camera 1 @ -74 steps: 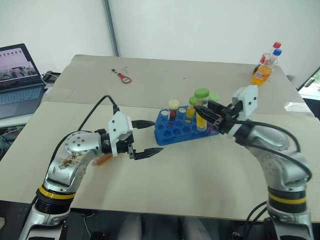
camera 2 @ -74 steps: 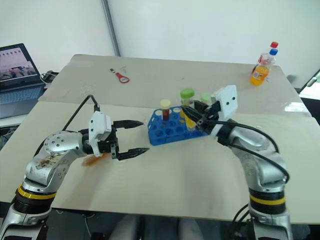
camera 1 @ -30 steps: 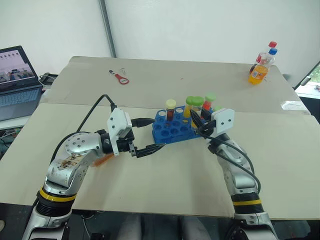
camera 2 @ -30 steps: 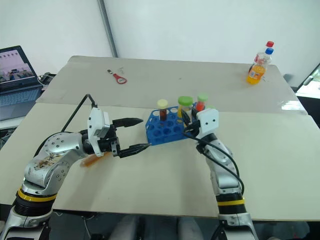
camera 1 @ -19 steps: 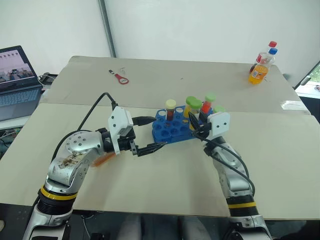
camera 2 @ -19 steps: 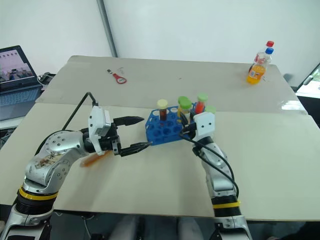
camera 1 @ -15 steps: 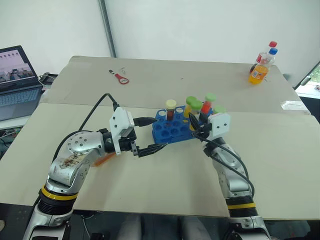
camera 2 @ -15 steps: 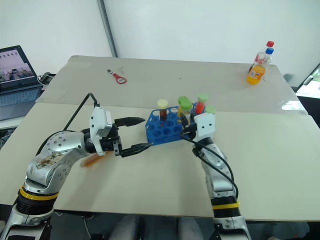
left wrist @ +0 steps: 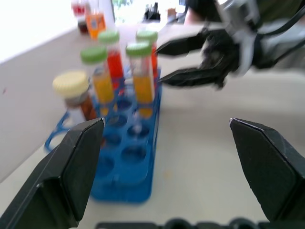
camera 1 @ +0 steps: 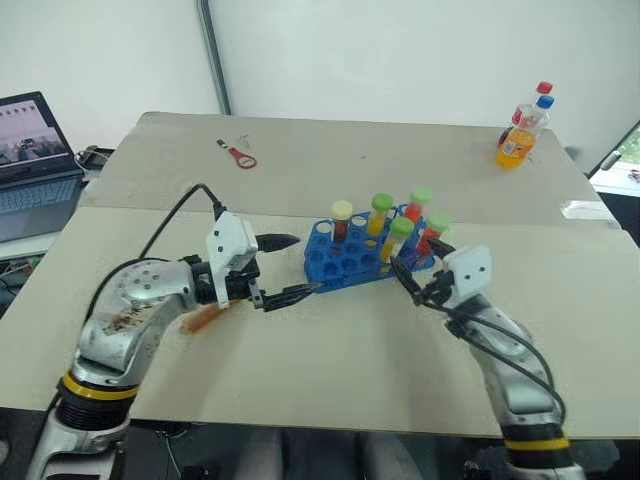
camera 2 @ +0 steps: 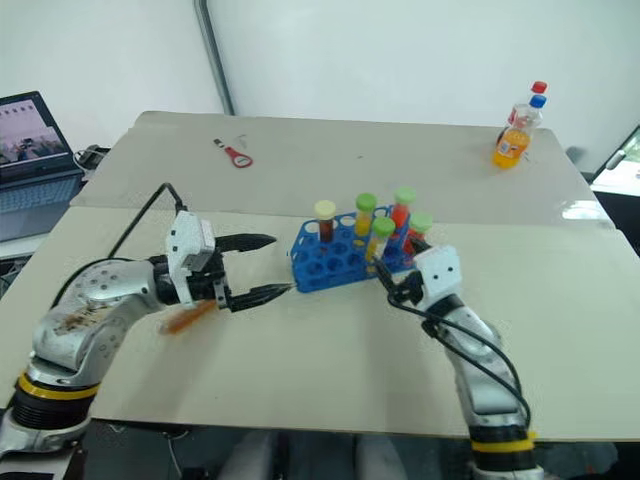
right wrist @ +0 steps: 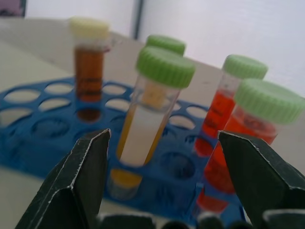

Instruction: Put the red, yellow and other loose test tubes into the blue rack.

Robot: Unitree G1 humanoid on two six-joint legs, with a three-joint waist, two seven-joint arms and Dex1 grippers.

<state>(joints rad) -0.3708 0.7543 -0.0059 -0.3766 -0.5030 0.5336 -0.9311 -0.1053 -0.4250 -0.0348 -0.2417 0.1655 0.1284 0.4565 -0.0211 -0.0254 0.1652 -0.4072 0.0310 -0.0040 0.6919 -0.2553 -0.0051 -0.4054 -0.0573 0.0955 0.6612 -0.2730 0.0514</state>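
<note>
The blue rack stands mid-table and holds several capped tubes. An amber tube with a cream cap stands at its left, and red tubes with green caps at its right. A yellow tube with a green cap leans in a front hole, just beyond my right gripper. That gripper is open and empty, apart from the tube. My left gripper hovers open at the rack's left end, touching nothing. An orange tube lies on the table beside my left forearm.
An orange-drink bottle and a dark cola bottle stand at the far right corner. A small red-handled tool lies at the far left of the table. An open laptop sits beyond the table's left edge. Bare tabletop spreads in front of the rack.
My right gripper has opened, let go of the yellow green-capped tube in the rack, and drawn back toward me and to the right. My left gripper shifted slightly left.
</note>
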